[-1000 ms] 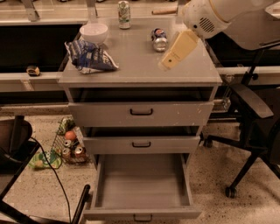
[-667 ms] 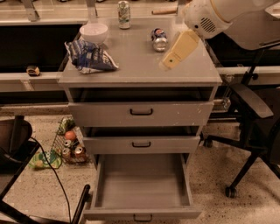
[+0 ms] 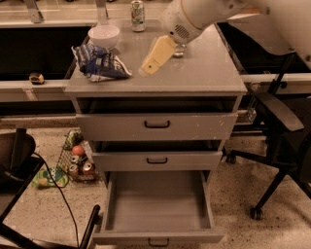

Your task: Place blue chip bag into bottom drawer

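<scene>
Pale-yellow gripper [image 3: 155, 56] on white arm has shifted left over grey cabinet top [image 3: 214, 73] twd wrinkly dark-blue-and-white foil chip bag [image 3: 101, 63], now near but apart; released or clenched, can't tell. Bag unmoved at top's left, by white bowl [image 3: 103, 35]. Deep grey bottom drawer [image 3: 156, 204] stands open. Judged: approach underway, grasp pending. Bag print & green-white can [image 3: 138, 8] label unreadable.

Seemingly cream tool [image 3: 149, 65] over grey cabinet [image 3: 204, 68], blue-white bag [image 3: 102, 63]
</scene>
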Available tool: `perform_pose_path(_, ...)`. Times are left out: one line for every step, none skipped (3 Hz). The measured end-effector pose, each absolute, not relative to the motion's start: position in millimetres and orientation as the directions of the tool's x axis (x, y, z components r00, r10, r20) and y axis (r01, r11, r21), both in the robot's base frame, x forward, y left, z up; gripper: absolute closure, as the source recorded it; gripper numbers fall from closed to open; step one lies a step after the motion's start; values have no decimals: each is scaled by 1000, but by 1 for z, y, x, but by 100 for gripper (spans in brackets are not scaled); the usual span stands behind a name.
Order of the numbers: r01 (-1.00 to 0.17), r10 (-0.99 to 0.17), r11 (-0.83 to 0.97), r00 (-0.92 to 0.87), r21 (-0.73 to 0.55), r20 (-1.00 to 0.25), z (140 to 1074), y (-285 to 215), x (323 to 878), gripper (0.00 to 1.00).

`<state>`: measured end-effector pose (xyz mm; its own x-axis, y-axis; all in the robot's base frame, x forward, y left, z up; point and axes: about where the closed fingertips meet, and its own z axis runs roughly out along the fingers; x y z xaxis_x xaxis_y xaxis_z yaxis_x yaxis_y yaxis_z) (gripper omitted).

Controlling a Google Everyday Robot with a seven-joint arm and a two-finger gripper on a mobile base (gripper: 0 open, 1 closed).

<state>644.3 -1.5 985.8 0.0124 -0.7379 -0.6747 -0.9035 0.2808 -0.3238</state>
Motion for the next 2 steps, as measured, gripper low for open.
perform_pose_path(-912, -707, 261, 43, -317, -706, 972, 44, 666, 0)
perform_pose_path(-911, -678, 272, 47, -309, -734, 955, 82, 688, 0)
